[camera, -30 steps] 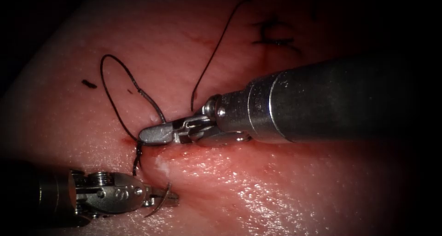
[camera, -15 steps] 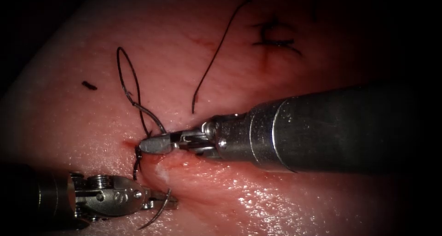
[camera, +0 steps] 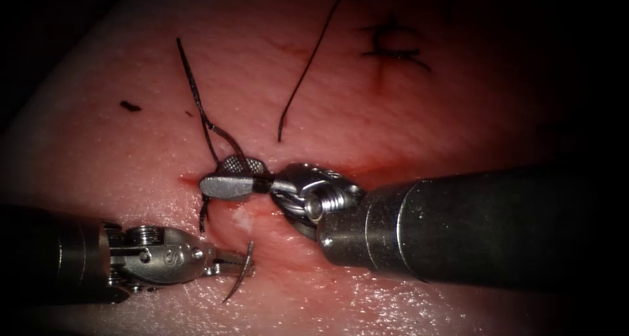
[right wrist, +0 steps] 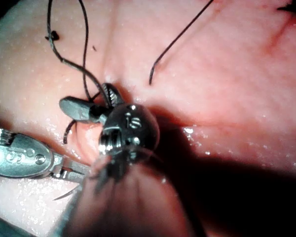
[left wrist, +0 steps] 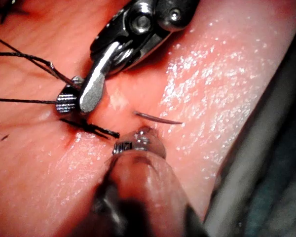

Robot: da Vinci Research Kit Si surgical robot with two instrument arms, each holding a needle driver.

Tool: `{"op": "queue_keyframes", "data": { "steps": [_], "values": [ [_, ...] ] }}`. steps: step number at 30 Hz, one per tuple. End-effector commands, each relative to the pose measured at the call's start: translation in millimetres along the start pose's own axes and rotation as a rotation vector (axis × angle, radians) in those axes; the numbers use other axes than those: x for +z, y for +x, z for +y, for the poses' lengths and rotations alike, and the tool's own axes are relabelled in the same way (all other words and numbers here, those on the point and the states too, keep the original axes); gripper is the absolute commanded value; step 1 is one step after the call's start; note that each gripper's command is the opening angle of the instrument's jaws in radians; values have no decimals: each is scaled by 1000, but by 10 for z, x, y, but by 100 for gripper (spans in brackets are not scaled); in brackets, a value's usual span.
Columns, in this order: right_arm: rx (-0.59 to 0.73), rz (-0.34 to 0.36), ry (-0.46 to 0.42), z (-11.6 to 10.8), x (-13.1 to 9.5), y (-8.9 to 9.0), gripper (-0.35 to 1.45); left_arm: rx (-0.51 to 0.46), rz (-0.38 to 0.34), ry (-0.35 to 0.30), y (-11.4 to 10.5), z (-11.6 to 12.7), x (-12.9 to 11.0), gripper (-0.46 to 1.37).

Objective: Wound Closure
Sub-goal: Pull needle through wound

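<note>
Pink tissue (camera: pixel 458 113) lies under both my tools, the cut (camera: pixel 288 211) running across it, with a finished stitch (camera: pixel 393 48) dark at the far end and red fluid (camera: pixel 187 179) at the near end of the cut. My right tool (camera: pixel 232 179) comes in along the cut; since a second ago its wrist has rolled, and its jaws now stand a little apart at the cut's left end, with the needle's tail half, thread (camera: pixel 196 107) on its end, running in between them, so I judge it has the needle loosely or not at all. That loop has drawn from a wide oval into a narrow upright one. A separate cut end (camera: pixel 301 80) lies loose on the tissue above. My left tool (camera: pixel 229 265) sits low on the left of the cut, jaws closed on the needle (camera: pixel 241 277) at its point end; the needle is through the tissue, its point down and away from the wound. From the left wrist view the needle's point end shows as a thin arc out of the surface. My worries: with the right jaws this slack the needle's tail may slip and the loop spring back; a hard pull could tear the edge where the needle enters; and the needle, held while through the tissue, could snag it if my left arm drifts.
</note>
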Motion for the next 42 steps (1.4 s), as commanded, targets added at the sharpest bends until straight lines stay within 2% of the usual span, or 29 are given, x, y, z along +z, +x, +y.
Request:
{"op": "queue_keyframes", "data": {
  "steps": [1, 4, 6, 8, 11, 14, 19, 25, 28, 31, 36, 42],
  "values": [
    [0, 3, 6, 2, -2, 0, 120, 9, 8, -4, 0, -1, 0, -35],
    [-36, 15, -7, 21, -15, 12, 121, 22, 28, -5, 1, -3, -2, -33],
    [-53, 18, -12, 30, -24, 18, 121, 20, 40, -6, 2, -4, -3, -15],
    [-82, 21, -16, 38, -35, 25, 122, 20, 57, -8, 4, -6, -5, 14],
    [-107, 24, -22, 45, -50, 34, 122, 36, 101, -9, 11, -10, -8, 24],
    [-132, 32, -29, 48, -62, 41, 122, 62, 148, -7, 18, -14, -12, 16],
    [-173, 39, -42, 53, -77, 49, 122, 92, 195, -2, 29, -17, -15, 20],
    [-230, 25, -30, 46, -98, 54, 120, 126, 232, -24, 34, -18, -13, 29],
    [-280, 16, -22, 42, -110, 55, 120, 137, 244, -37, 37, -17, -11, 36],
    [-366, 5, -10, 39, -127, 56, 118, 135, 294, -72, 40, -15, -8, 47],
    [-401, -7, 3, 35, -151, 62, 111, 138, 309, -80, 43, -13, -4, 62],
    [-424, -10, -2, 30, -174, 71, 98, 139, 314, -89, 48, -7, 5, 68]
  ]
}}
